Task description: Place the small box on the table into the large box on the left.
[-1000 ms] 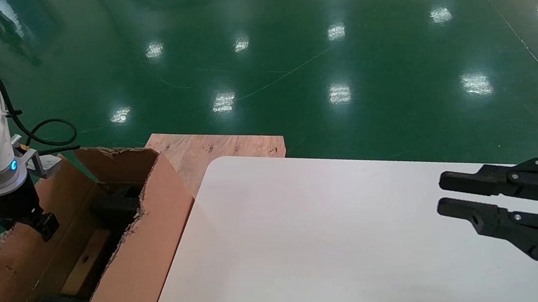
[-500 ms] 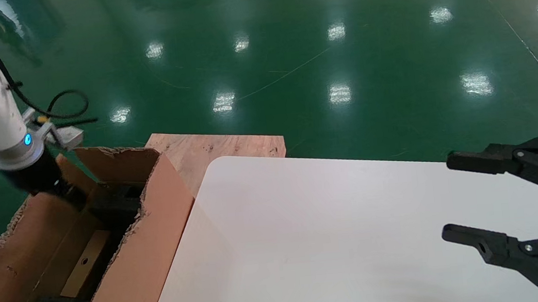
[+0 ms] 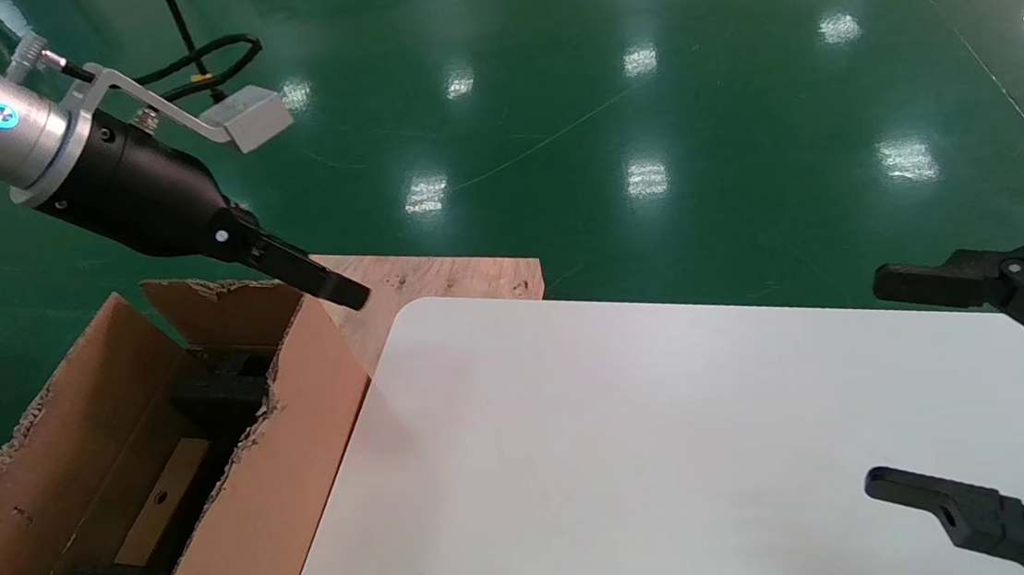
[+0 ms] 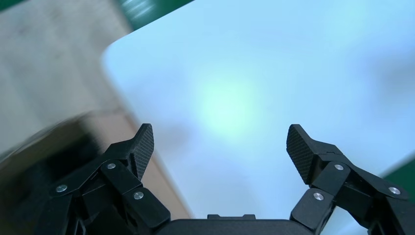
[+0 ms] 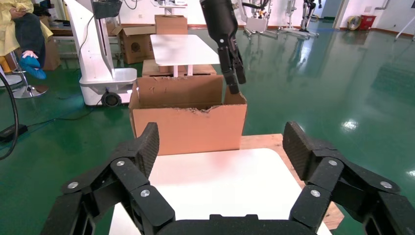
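The large box (image 3: 286,455) stands open at the left of the white table (image 3: 628,453). The small box (image 3: 160,499), tan with a round hole, lies inside it between black foam pieces (image 3: 215,392). My left gripper (image 3: 341,291) hangs open and empty above the large box's far right corner, pointing toward the table; in the left wrist view (image 4: 220,142) its jaws stand wide over the table (image 4: 235,88). My right gripper (image 3: 877,381) is open and empty over the table's right side. The right wrist view (image 5: 221,134) faces the large box (image 5: 188,127).
A bare plywood board (image 3: 437,280) lies behind the table's far left corner. Green floor surrounds everything. The right wrist view shows the left gripper (image 5: 235,78) above the large box, and other tables, cartons and a robot base farther back.
My left gripper has risen out of the large box and swung up toward the table's far corner. My right gripper has opened from nearly shut to wide.
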